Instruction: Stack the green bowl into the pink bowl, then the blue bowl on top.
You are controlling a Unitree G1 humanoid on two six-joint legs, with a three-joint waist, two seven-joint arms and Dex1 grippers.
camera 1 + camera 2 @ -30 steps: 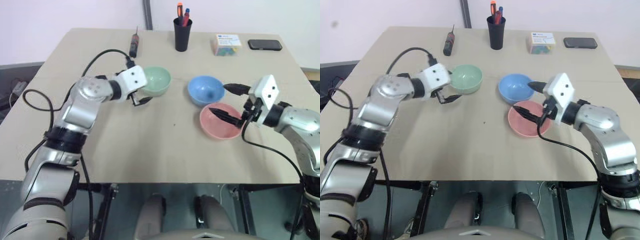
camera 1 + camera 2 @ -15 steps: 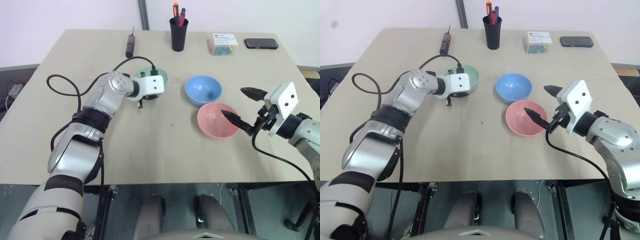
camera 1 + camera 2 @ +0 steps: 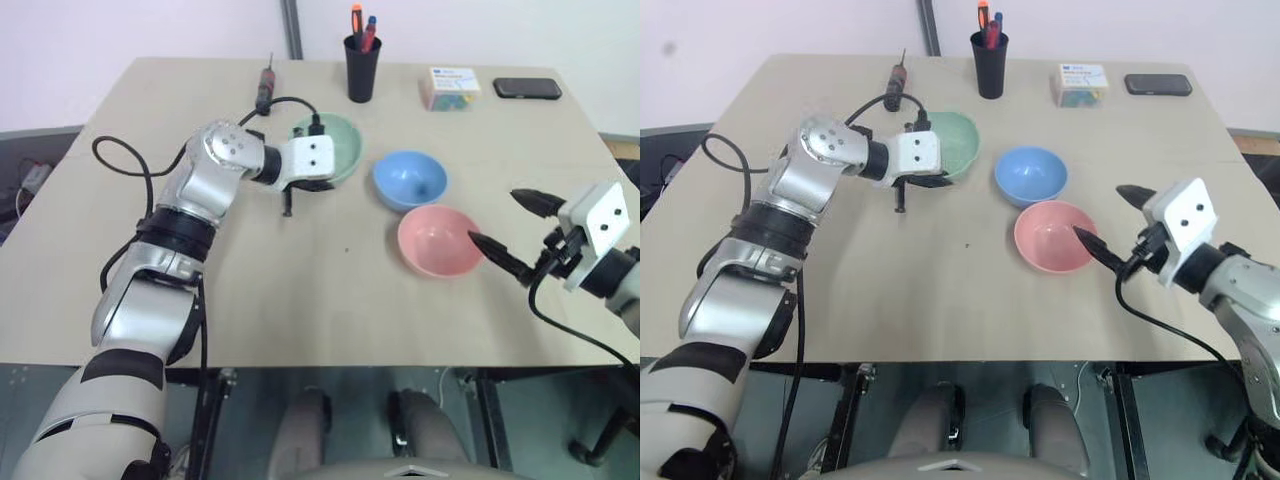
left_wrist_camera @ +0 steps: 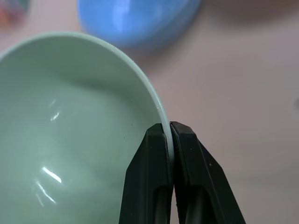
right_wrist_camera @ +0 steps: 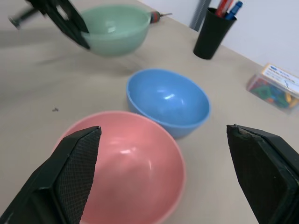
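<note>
Left gripper (image 4: 169, 133) pinches green bowl (image 3: 335, 148) rim, bowl lifted off table (image 3: 300, 290); right gripper (image 3: 512, 229) spread wide beside pink bowl (image 3: 438, 241).

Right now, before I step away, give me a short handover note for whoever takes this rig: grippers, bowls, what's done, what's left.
Left gripper: shut on the rim of the green bowl, which looks lifted off the table.
Right gripper: open, holding nothing, just right of the pink bowl.
Blue bowl: on the table, between the green and pink bowls, touching or nearly touching the pink one.
Done: green bowl gripped. Nothing stacked yet.
Left: carry green into pink, release, then put blue on top.
</note>
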